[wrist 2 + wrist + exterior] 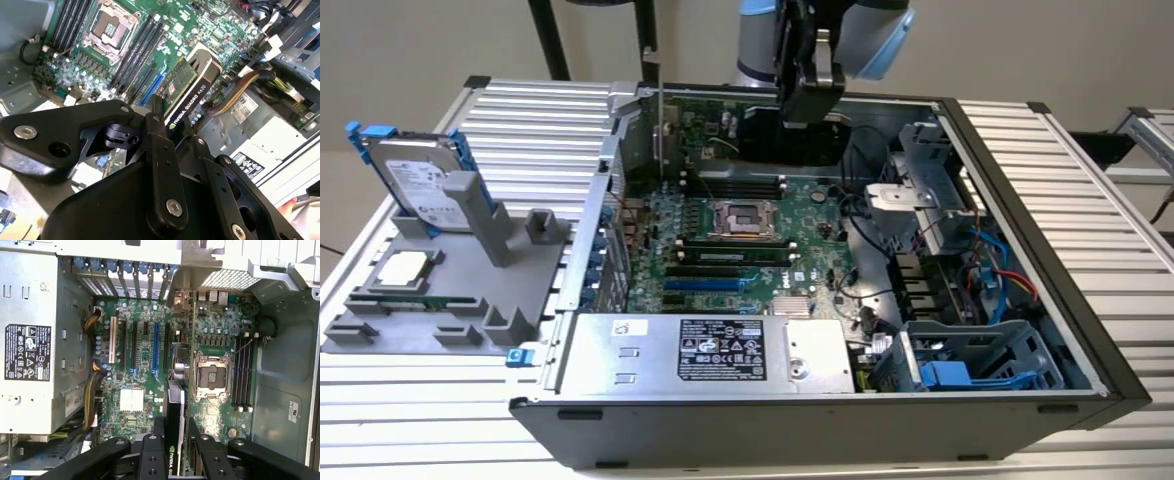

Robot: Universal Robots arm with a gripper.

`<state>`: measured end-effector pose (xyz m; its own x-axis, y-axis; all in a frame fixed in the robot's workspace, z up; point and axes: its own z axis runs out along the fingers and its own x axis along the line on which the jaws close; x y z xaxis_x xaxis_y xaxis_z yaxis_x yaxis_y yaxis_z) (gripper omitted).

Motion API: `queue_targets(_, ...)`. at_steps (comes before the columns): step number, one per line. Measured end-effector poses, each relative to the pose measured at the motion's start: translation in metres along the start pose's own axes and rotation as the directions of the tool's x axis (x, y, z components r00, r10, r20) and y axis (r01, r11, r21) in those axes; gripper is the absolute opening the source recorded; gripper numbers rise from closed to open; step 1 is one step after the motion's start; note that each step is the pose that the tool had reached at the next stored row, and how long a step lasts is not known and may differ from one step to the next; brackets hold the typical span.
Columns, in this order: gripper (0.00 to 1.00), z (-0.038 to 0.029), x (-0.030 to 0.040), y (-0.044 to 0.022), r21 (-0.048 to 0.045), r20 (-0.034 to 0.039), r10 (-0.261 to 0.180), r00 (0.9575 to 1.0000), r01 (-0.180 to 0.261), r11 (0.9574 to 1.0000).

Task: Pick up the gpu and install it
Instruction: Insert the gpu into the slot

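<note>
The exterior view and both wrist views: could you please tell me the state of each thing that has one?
Slim gpu card, green board with black cooler, held upright over the motherboard; seating unclear.
Black gripper, shut on the gpu card.
Dark grey computer case, on its side, open.
Square CPU socket, empty.
Silver hard drive in blue frame, upright in grey holder.
</note>
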<state>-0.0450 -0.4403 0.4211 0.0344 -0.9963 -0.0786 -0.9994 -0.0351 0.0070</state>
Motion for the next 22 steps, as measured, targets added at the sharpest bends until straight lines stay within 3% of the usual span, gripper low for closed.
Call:
queue_targets(3,0.0,0.0016,0.0002,0.0,0.0066,-0.0003,-0.001,1.0,0.001,1.0)
queue_targets(7,0.0,0.0041,0.0004,0.0001,0.024,-0.0011,-0.003,1.0,0.003,0.9997)
queue_targets(11,0.0,0.0067,0.0006,0.0,0.0315,-0.0013,-0.003,1.0,0.003,0.9995)
queue_targets(22,0.0,0.011,0.0009,0.0,0.0352,-0.0013,0.004,1.0,-0.004,0.9994)
